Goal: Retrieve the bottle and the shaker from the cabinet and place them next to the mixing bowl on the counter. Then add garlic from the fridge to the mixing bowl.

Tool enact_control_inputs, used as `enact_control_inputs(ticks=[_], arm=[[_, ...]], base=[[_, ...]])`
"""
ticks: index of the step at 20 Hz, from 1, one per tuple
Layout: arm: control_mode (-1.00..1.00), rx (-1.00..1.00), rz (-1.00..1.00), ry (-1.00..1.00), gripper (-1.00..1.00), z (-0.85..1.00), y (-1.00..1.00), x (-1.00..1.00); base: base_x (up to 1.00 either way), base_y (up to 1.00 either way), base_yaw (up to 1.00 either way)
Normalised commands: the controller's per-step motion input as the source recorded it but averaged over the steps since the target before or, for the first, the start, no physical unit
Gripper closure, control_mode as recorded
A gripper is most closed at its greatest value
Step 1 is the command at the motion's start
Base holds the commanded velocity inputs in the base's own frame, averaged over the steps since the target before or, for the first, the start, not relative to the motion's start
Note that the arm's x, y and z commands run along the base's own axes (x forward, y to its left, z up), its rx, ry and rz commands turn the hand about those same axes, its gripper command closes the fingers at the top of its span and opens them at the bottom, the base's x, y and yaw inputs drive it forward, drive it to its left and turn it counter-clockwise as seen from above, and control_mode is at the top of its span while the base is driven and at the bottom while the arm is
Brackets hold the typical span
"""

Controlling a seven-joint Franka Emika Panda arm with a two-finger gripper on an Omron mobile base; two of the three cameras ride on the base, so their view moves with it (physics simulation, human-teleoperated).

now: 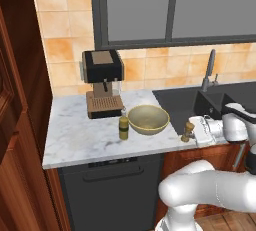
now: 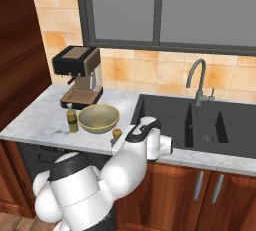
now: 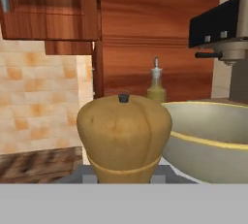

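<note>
The tool [image 1: 196, 131] is clenched on the wooden shaker [image 1: 188, 130], which is held upright at the front edge of the desk [image 1: 75, 135], between the mixing bowl [image 1: 148, 119] and the dark sink [image 1: 185, 102]. In the hand view the shaker's rounded brown head with its small dark knob sits close before the camera, the bowl's pale rim runs just beside it, and the bottle [image 3: 156, 85] is seen beyond, in front of the cabinet [image 3: 155, 29]. The bottle already stands on the desk, touching or nearly touching the bowl's left side, in front of the coffee machine [image 1: 102, 82]. The step in hand is judged to be the setting down of the shaker next to the bowl. Whether the shaker's base already rests on the marble cannot be told. It is best lowered straight, kept vertical, until the base is fully seated, and a little further in from the desk's front edge, since it stands close to that edge. The grip should be released only once the base is flat, and the tool drawn back away from the bowl so that neither bowl nor shaker is nudged. The garlic is not yet fetched.
</note>
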Motion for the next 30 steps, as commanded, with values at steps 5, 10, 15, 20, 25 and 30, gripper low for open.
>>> enact_control_inputs(ticks=[5, 10, 15, 20, 25, 30], arm=[[-1.0, 0.0, 0.0, -0.03, 1.0, -0.45, 0.11, 0.53], [-1.0, 0.0, -0.02, 0.0, 1.0, -0.32, 0.07, 0.56], [-1.0, 0.0, -0.01, 0.0, 1.0, -0.41, -0.01, 0.44], [-1.0, 0.0, 0.0, -0.01, 1.0, -0.34, -0.15, 0.53], [-1.0, 0.0, 0.0, 0.05, 1.0, -0.27, -0.08, 0.45], [-1.0, 0.01, 0.0, -0.06, 1.0, -0.37, -0.17, 0.0]], base=[[0.0, 0.0, 0.0], [0.0, 0.0, 0.0], [0.0, 0.0, 0.0], [0.0, 0.0, 0.0], [0.0, 0.0, 0.0], [0.0, 0.0, 0.0]])
